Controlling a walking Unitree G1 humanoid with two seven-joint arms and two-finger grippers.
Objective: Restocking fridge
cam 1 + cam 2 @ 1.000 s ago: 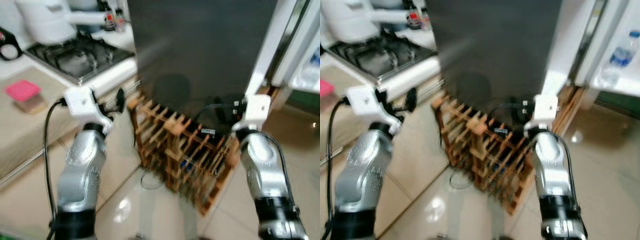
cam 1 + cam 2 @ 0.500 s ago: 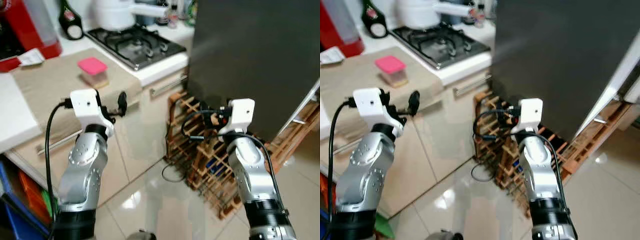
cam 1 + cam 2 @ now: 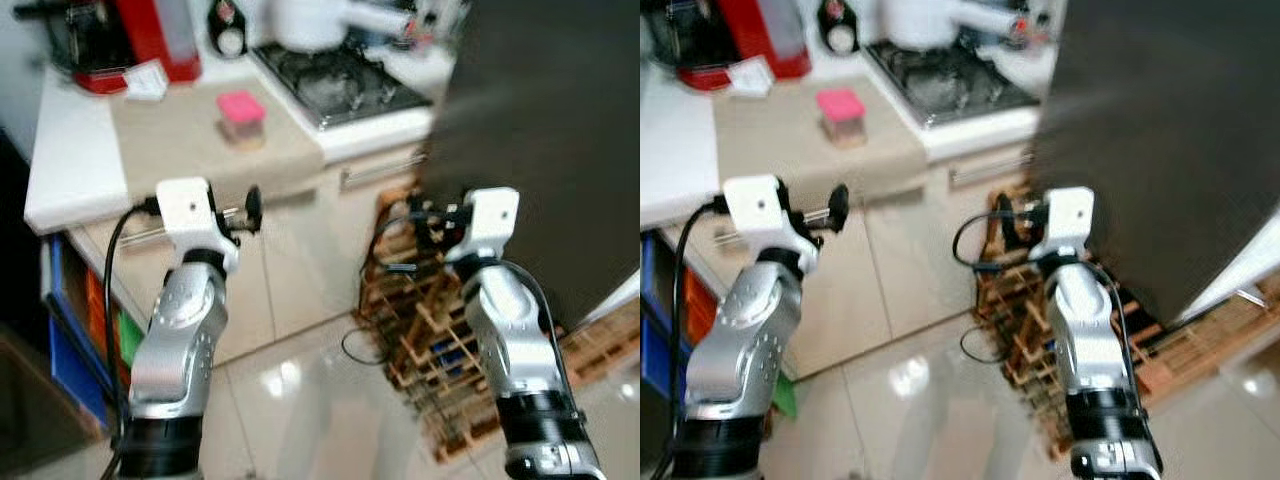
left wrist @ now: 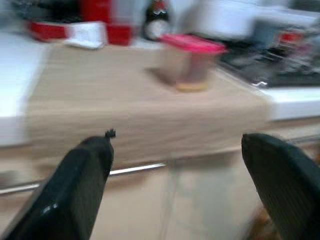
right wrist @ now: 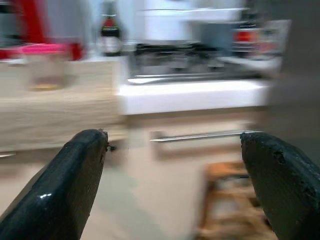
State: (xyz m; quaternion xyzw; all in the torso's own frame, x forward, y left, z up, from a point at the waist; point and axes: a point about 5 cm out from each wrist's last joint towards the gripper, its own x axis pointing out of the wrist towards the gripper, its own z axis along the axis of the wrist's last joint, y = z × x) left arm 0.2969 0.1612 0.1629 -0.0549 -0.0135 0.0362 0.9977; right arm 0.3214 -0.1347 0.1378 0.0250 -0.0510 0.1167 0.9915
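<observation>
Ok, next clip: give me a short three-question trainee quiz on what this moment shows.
1. True or false: the left gripper is holding the pink-lidded container.
2. What does the container rest on? A) the stove B) the beige cloth C) the floor
3. What stands on the floor beside the dark fridge, near the right gripper?

Key:
1. False: both grippers are open and empty; the container sits apart on the counter.
2. B, the beige cloth.
3. A wooden rack.
</observation>
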